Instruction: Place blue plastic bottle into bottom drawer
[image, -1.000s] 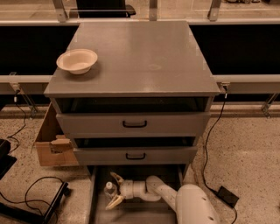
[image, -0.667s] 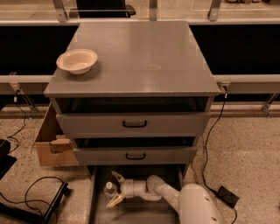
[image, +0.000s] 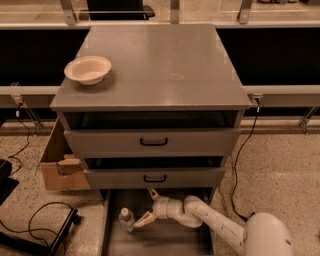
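Arm (image: 216, 223) stretched low, end effector (image: 143, 207) spread open.

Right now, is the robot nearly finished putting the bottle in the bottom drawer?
Nearly. Done: the wide grey bottom drawer is pulled open, and the small clear plastic bottle with a white cap is inside it, towards the left. In hand: the robot's tool sits low in the drawer, fingers spread, one tip right beside the bottle. Left: draw the tool out. I cannot tell whether the bottle already rests on its own.

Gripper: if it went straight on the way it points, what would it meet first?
The gripper, open in the bottom drawer, points left; likely the bottle first, though depth is unclear.
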